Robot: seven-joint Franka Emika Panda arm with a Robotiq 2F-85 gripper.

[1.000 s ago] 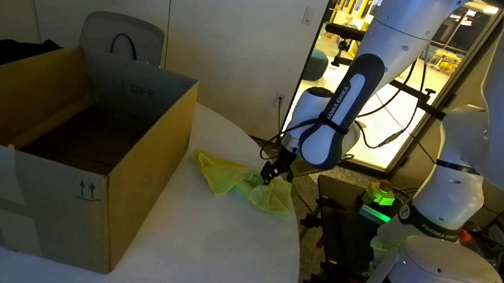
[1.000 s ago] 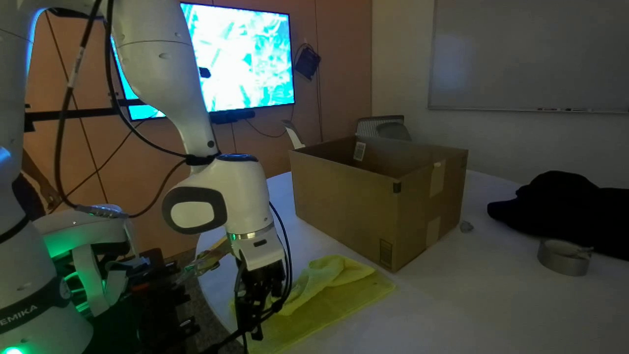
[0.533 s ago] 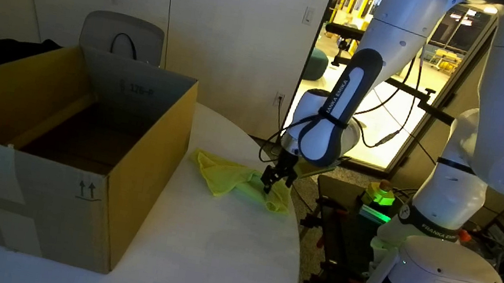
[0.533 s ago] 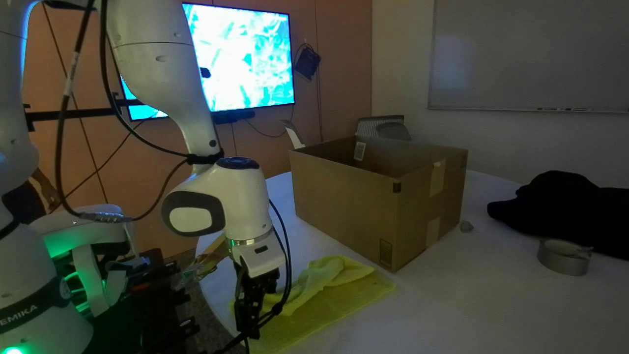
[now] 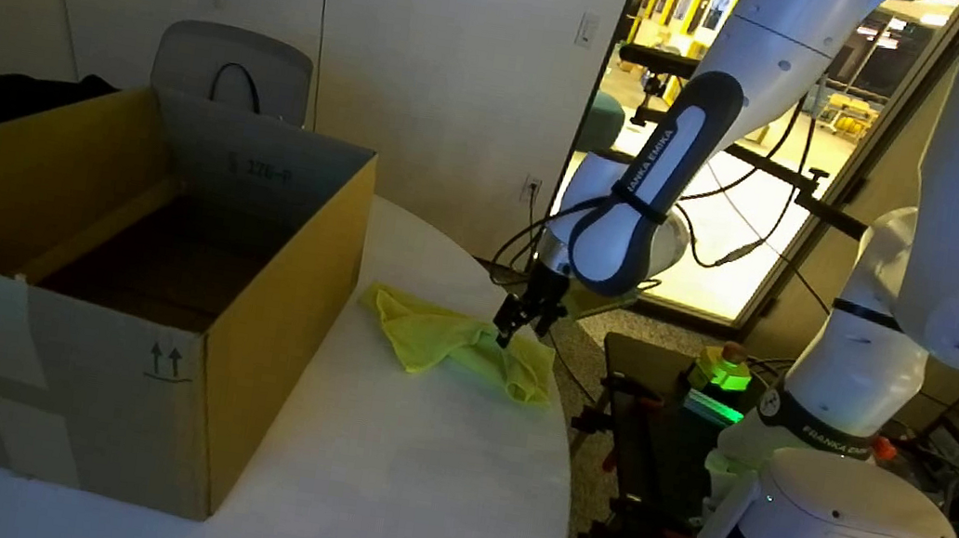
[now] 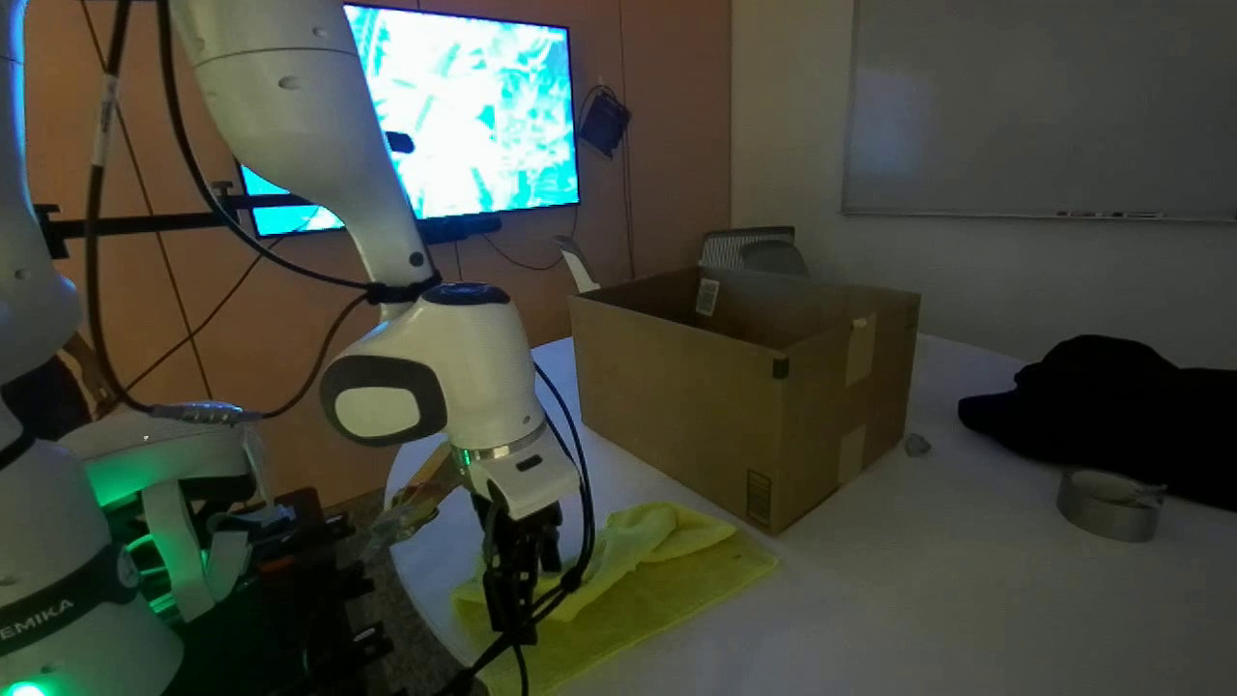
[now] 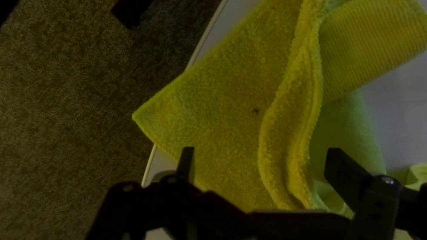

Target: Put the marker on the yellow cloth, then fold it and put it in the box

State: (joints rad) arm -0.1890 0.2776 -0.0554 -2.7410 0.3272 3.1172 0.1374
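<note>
Yellow cloth crumpled, long axis from table edge toward box; corner overhanging; hand above, fingers apart.

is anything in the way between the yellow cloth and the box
Nothing loose shows between the yellow cloth and the box, just a strip of tabletop. The box's own side wall stands upright there, so the cloth would probably need lifting over it.

Lit screen, whiteboard, grey chair, tape roll — near black bundle
</note>
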